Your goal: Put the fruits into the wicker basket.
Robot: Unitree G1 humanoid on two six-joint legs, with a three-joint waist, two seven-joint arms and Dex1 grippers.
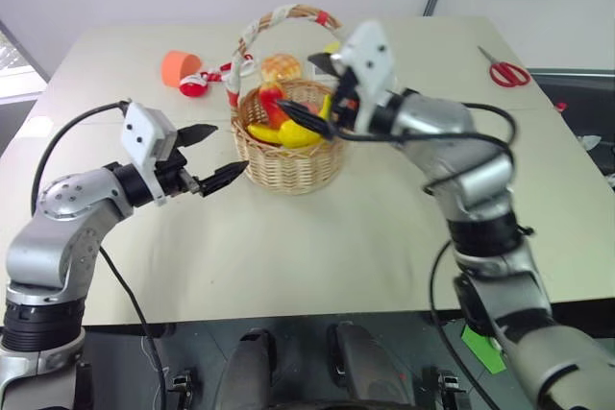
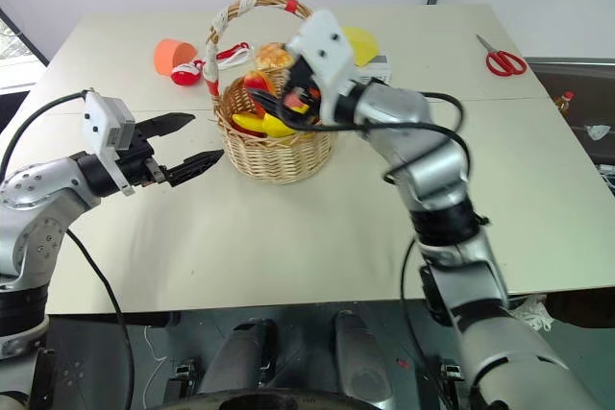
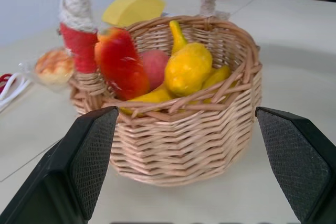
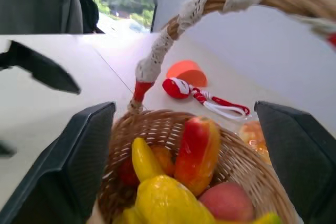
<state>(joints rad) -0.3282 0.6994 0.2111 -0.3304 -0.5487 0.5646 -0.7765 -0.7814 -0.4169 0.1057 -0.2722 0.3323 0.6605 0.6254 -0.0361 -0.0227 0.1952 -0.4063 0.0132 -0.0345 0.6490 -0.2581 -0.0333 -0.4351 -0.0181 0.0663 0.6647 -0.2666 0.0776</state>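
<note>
Wicker basket (image 1: 288,156) sits mid-table toward the far edge, mango (image 3: 121,62), lemon (image 3: 188,68) and banana (image 3: 152,97) already inside. Right gripper (image 1: 322,93) hangs over the rim, jaws apart and empty; left gripper (image 1: 209,154) just beside the basket, also spread. I'd lift the right straight up, clear of the handle, so nothing tips.

1. You have the wicker basket (image 1: 288,156) standing on the table (image 1: 317,237); take it as your landmark.
2. Inside the basket lie the mango (image 3: 122,65), the lemon (image 3: 188,69) and the banana (image 3: 152,96).
3. Behind the basket sits the bread bun (image 1: 280,67).
4. Behind and to the left of the basket lies the cup (image 1: 177,66).
5. Far right of the basket, toward the back, lie the scissors (image 1: 506,71).
</note>
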